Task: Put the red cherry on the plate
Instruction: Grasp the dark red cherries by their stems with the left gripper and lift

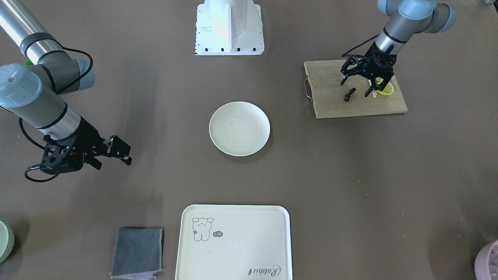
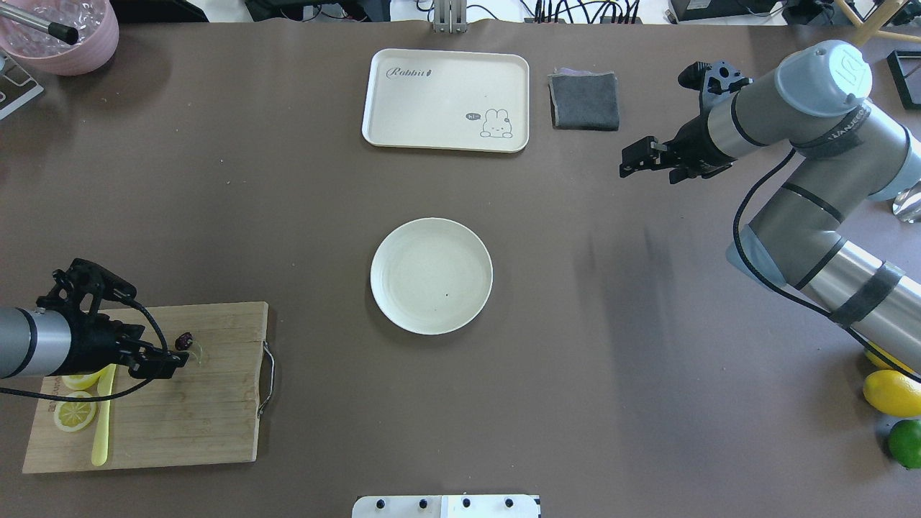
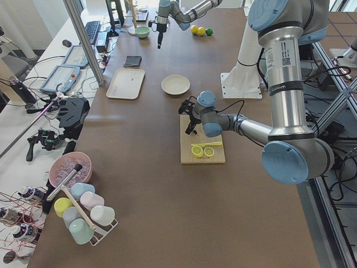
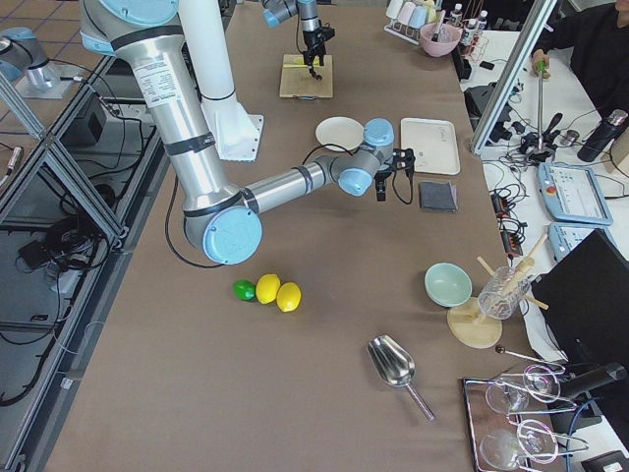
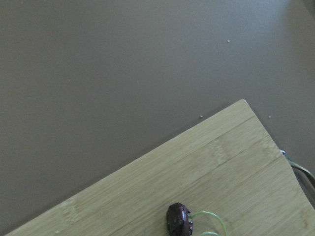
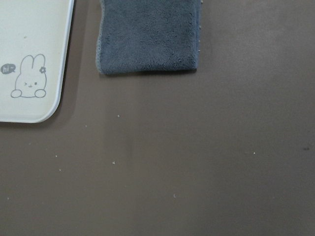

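The red cherry (image 1: 349, 94) is a small dark maroon pair with pale green stems. It lies on a wooden cutting board (image 1: 330, 105) and also shows low in the left wrist view as the cherry (image 5: 178, 219). My left gripper (image 1: 355, 89) hangs open just above the cherry, one finger on each side and nothing held. The round cream plate (image 1: 239, 128) sits bare at mid table, well apart from the board. My right gripper (image 1: 114, 162) hovers open over bare table on the other side of the plate, holding nothing.
Lemon slices (image 1: 385, 89) and a yellow knife (image 2: 101, 432) share the board. A cream tray (image 1: 233, 241) with a drawing and a folded grey cloth (image 1: 137, 252) lie at the far edge. A pink bowl (image 2: 61, 32), a lemon (image 2: 892, 392) and a lime (image 2: 905, 442) sit at the corners.
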### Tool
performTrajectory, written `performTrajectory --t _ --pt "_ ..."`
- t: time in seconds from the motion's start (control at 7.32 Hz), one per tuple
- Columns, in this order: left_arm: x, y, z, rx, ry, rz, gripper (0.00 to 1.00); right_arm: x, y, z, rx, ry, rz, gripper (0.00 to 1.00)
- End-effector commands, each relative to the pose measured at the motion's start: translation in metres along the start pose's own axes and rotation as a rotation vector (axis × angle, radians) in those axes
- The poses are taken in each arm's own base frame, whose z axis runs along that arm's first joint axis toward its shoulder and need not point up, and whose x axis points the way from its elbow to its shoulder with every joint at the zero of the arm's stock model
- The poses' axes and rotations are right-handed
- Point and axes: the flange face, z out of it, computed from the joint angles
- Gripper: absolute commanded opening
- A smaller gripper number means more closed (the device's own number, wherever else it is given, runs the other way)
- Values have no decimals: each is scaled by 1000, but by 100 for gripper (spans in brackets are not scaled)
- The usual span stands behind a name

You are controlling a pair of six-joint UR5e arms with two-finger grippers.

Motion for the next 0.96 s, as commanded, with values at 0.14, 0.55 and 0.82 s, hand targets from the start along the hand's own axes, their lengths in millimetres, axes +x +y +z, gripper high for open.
performTrajectory --t 0.14,0.55,0.82 --pt "-4 6 6 -17 -10 2 67 3 1 1 1 4 3 100" --pt "-7 9 8 -22 -15 2 54 8 4 -1 2 5 6 100" --pt "-7 10 9 -25 -17 2 32 9 4 -1 -1 7 8 100"
